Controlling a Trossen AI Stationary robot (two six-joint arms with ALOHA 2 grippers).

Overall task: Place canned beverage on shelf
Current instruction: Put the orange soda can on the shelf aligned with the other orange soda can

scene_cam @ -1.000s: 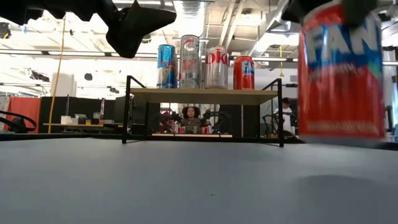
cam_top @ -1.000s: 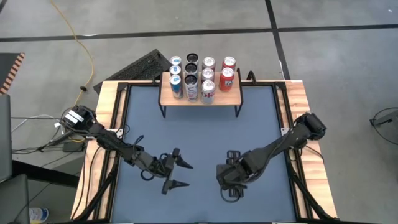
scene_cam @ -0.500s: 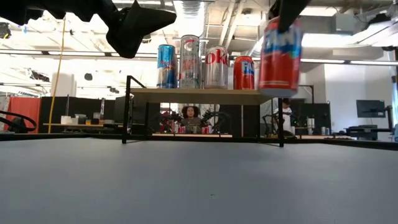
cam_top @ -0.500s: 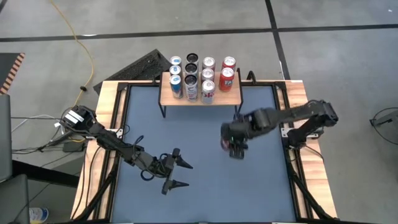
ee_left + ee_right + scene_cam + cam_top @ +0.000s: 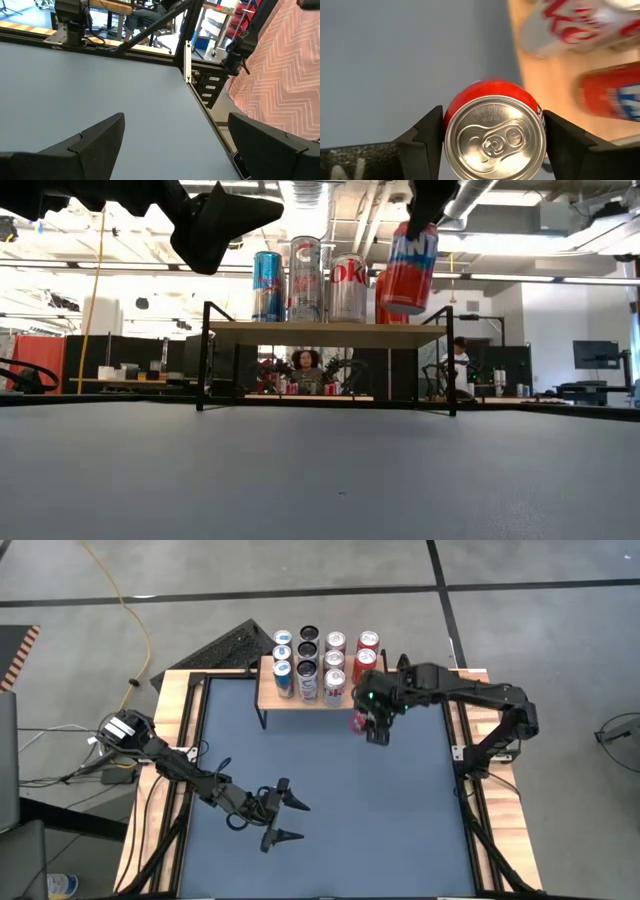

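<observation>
The shelf (image 5: 322,692), a low rack with a wooden top on black legs, stands at the table's far edge and carries several upright cans (image 5: 306,280). My right gripper (image 5: 375,718) hangs just in front of the shelf's right end, shut on a red canned beverage (image 5: 408,268), which is about level with the cans on the shelf. My left gripper (image 5: 285,817) waits open over the near left of the table, its fingers (image 5: 100,140) wide apart with nothing between them. My right gripper pinches the red can's side wall just below the top rim (image 5: 449,120) between its two fingers (image 5: 565,142), one on each side. The fingers slant down from above. The can hangs clear of table and shelf, tilted, its bottom end (image 5: 400,305) down and to the left.
The blue-grey table top (image 5: 320,800) lies bare between the arms. A bare strip of wood (image 5: 372,697) shows at the shelf's near right corner. A black keyboard-like thing (image 5: 225,645) lies on the floor behind the table. People (image 5: 305,365) sit in the room beyond.
My right gripper has carried the red can up from the near right of the table toward the far edge, as far as the shelf's right end. The can, upright before, now hangs tilted. The gripper has tipped away from straight down.
</observation>
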